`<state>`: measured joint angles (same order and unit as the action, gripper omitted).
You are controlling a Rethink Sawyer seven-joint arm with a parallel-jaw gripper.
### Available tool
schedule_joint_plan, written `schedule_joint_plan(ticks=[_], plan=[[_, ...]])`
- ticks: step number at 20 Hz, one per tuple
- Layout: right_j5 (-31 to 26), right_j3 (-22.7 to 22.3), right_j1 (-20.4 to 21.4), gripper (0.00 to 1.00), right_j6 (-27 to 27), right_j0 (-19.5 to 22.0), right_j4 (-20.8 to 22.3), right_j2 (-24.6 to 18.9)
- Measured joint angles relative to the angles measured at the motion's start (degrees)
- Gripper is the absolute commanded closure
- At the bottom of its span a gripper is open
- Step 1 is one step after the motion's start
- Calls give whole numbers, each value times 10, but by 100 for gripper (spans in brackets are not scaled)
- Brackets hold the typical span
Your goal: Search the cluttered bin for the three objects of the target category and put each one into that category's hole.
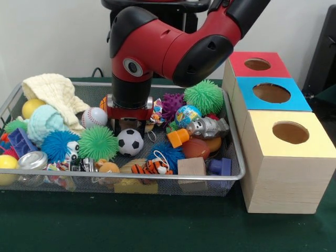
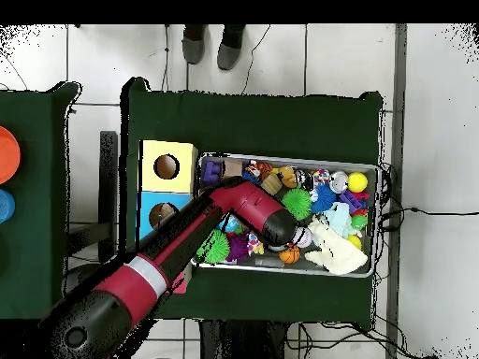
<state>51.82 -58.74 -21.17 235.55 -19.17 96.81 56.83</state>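
Observation:
A wire mesh bin (image 1: 231, 176) holds a heap of toys. My gripper (image 1: 126, 127) hangs low inside it, left of centre, just behind a soccer ball (image 1: 130, 142) and beside a baseball (image 1: 94, 117). The soccer ball hides its tips. Around it lie a green spiky ball (image 1: 98, 142), a blue spiky ball (image 1: 58, 145), a purple spiky ball (image 1: 172, 105) and a globe ball (image 1: 188, 115). To the bin's right stand three boxes, each with a round hole: red (image 1: 257, 64), blue (image 1: 271, 93), yellow (image 1: 290, 132). In the overhead view the arm (image 2: 267, 220) covers the gripper and the middle of the bin (image 2: 281, 157).
Also in the bin: a cream cloth (image 1: 55, 92), a silver robot toy (image 1: 207, 127), a wooden block (image 1: 191, 167), a purple block (image 1: 220, 166), a tiger toy (image 1: 149, 167), a second green spiky ball (image 1: 203, 97). A person's shoes (image 2: 210, 47) show beyond the table.

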Motion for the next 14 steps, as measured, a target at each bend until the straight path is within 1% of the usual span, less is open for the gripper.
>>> schedule_joint_plan(ticks=[14], plan=[[-8, -3, 2, 0, 0, 4, -4, 0]])
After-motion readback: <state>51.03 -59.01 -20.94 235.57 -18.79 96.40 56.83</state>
